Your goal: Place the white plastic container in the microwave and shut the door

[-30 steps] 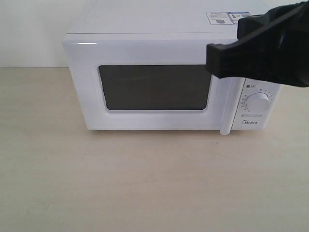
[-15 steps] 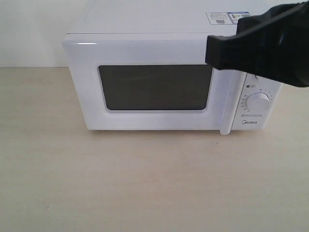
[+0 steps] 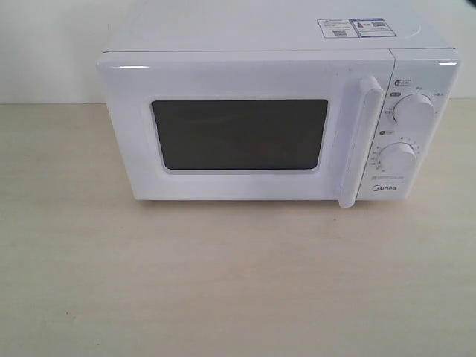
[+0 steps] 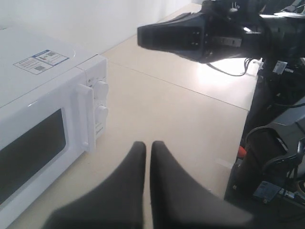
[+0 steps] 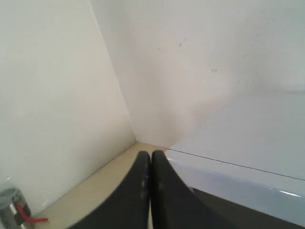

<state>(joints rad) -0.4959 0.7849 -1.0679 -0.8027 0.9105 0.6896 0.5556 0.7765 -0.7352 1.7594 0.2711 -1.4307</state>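
A white microwave (image 3: 277,74) stands at the back edge of a pale wooden bench (image 3: 223,282), right against a white wall (image 3: 44,44). It sits nearer the bench's right edge than its left. Its door (image 3: 242,134) is shut flush with the front. The door has a dark rectangular window and an upright white bar handle (image 3: 359,141) along its right side. Beside the handle, two round white dials (image 3: 413,109) sit one above the other. Printed labels (image 3: 355,27) lie on the microwave's top, near its front right corner. The front part of the bench shows only bare wood.

The white plastic container appears in no view. The door's window is too dark to see through, so I cannot tell where the container is.

No arm appears in the view from the front. The left wrist camera shows the left claw (image 4: 147,149) with its two black fingers pressed almost together, gripping nothing. It hangs above the bench in front of the microwave's dial side. The black right arm (image 4: 200,31) is raised farther off, and dark equipment with cables (image 4: 276,157) stands past the bench's edge.

The right wrist camera shows the right claw (image 5: 151,155) closed and empty, held high beside the microwave's top and pointing at a back corner of the bench where two walls meet. A small metal object with a red part (image 5: 13,204) sits there, too blurred to name.
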